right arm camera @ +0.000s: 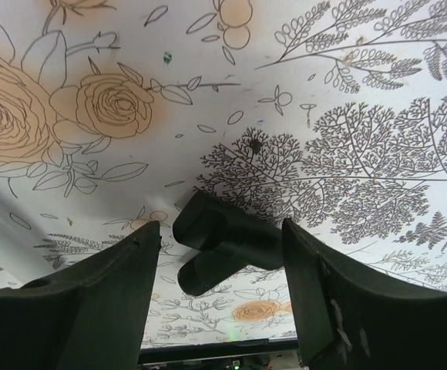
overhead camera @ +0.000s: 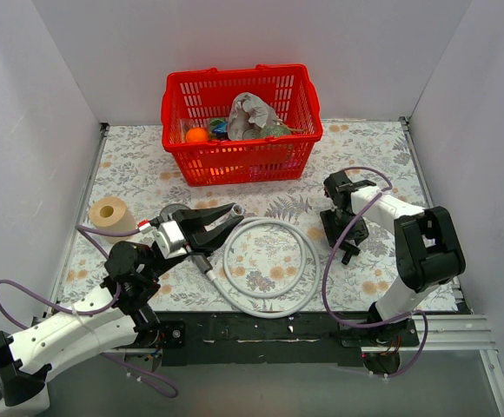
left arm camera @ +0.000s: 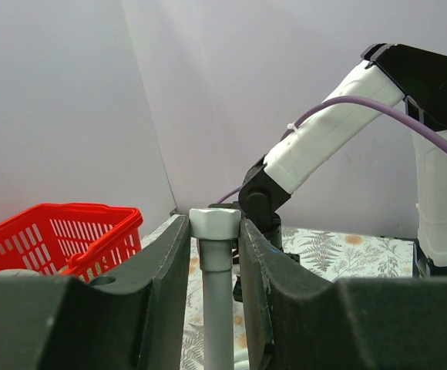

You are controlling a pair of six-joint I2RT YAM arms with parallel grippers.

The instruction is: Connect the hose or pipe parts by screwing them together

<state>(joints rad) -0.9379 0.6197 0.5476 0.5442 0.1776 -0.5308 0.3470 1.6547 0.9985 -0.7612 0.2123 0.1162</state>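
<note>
Left gripper (left arm camera: 214,225) clamped, right gripper (right arm camera: 220,227) spread.

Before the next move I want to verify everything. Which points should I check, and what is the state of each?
1. Left claw shut on the hose end nut: ok.
2. Nut sits straight between its fingers: ok.
3. Right claw straddles the dark part: ok, open, no grip yet.
4. Dark part is the right mating piece: cannot tell.
5. Hose coil lies slack: ok.
6. Nut and dark part brought together: not ok, they are apart.
</note>
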